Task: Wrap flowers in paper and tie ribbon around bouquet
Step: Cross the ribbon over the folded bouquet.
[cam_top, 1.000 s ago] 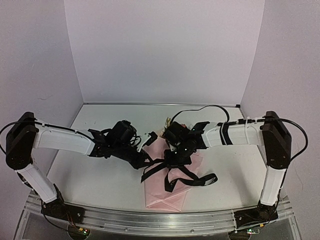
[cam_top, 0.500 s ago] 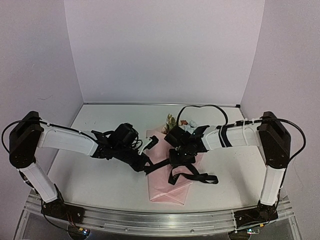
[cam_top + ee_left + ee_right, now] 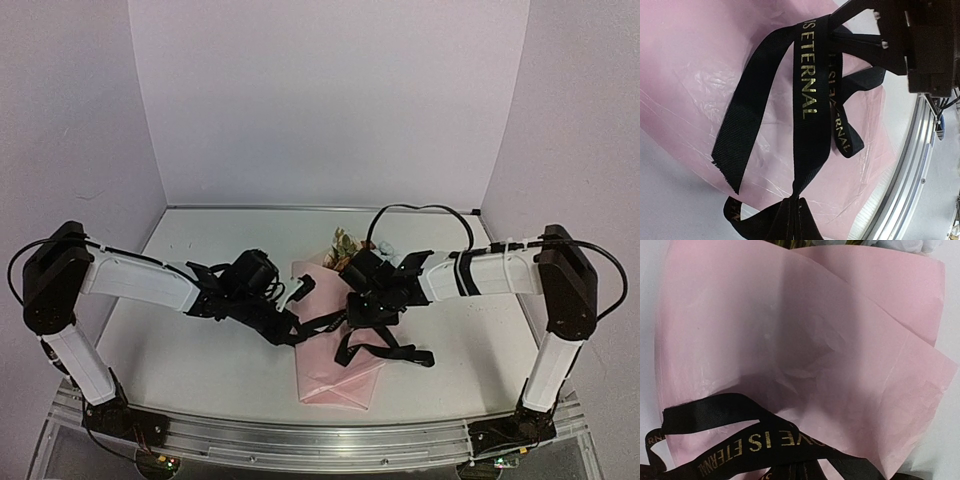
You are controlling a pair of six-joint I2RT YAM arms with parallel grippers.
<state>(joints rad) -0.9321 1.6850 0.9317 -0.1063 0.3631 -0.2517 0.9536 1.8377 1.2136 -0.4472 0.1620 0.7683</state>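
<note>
You cannot see either set of fingertips plainly. In each wrist view the ribbon [image 3: 807, 90] gathers into a dark bundle at the near edge of the picture, right where your own jaws sit. The left gripper [image 3: 288, 326] and the right gripper [image 3: 365, 312] are both clamped tight on that ribbon, facing each other across the bouquet [image 3: 335, 370]. From above, black fingers and black ribbon blur together.

The flowers [image 3: 345, 245] poke out just beyond the right gripper, and its wrist view cuts them off at the top edge. The creased paper [image 3: 805, 340] lies beneath both hands.

The left wrist view shows the ribbon's frayed loose end, the other gripper pinching it ahead, and the metal rail [image 3: 917, 165] near the paper's edge. White table [image 3: 200, 350] shows on the outer side of the left hand.
</note>
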